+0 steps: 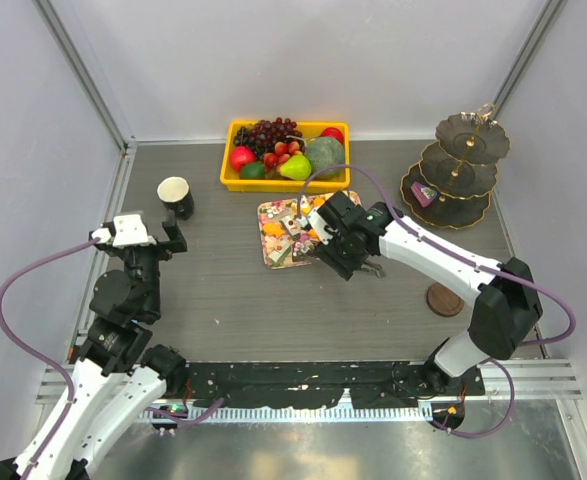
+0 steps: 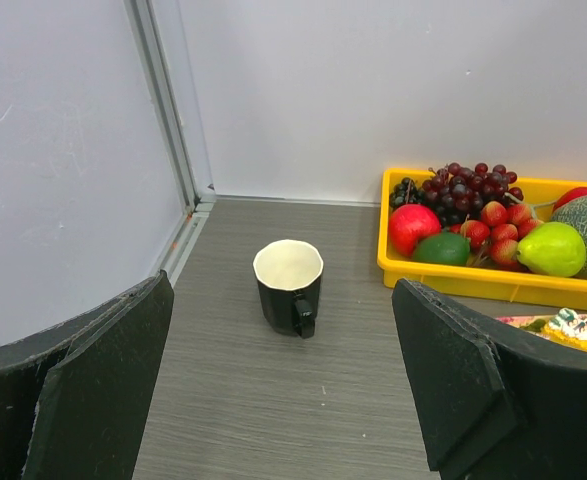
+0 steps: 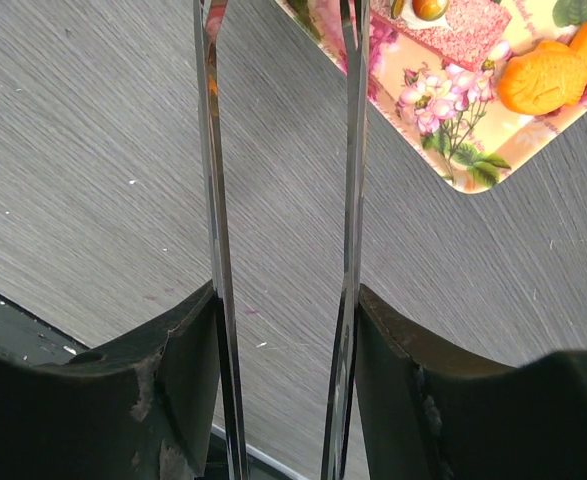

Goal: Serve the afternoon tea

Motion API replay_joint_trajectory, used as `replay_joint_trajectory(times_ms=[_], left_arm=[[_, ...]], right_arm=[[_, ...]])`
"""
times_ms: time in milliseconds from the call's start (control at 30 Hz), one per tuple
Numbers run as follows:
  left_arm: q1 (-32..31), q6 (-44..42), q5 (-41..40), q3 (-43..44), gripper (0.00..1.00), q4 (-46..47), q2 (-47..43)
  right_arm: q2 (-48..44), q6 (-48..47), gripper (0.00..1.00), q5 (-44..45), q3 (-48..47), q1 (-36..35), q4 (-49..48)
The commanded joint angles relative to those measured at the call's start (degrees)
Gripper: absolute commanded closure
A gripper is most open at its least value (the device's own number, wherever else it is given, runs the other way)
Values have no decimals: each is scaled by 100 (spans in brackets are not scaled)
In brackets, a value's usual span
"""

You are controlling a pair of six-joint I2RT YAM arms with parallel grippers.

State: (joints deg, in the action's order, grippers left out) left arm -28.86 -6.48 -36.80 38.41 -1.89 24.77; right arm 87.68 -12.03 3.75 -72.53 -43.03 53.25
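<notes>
The black cup [image 1: 176, 196] stands upright at the left, straight ahead of my open, empty left gripper [image 1: 161, 236]; the cup also shows in the left wrist view [image 2: 289, 287] between the fingers [image 2: 103, 390] but well beyond them. My right gripper [image 1: 335, 245] holds metal tongs [image 3: 211, 150] whose two blades stand apart and reach over the near edge of the floral tray [image 1: 271, 258]. An orange fish pastry [image 3: 553, 70] and a pink cake piece [image 3: 463, 30] lie on that tray. The three-tier stand [image 1: 463, 172] holds a purple cake piece [image 1: 426, 194] on its bottom tier. The light-blue cup is out of view.
A yellow bin [image 1: 231, 150] of fruit stands at the back centre, behind the tray. A round brown coaster [image 1: 445, 299] lies on the table left of my right elbow. Side walls close in the table on the left and right.
</notes>
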Motion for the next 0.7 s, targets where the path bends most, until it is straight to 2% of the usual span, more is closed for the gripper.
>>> replay_joint_trajectory(times_ms=[0, 400, 667], left_arm=[[21, -11, 58, -9, 1, 338, 36], [21, -11, 50, -9, 1, 338, 45], [21, -11, 58, -18, 1, 347, 10]], right_arm=[[126, -194, 44, 99, -288, -31, 18], [390, -326, 46, -14, -305, -48, -87], [101, -247, 67, -93, -376, -74, 255]])
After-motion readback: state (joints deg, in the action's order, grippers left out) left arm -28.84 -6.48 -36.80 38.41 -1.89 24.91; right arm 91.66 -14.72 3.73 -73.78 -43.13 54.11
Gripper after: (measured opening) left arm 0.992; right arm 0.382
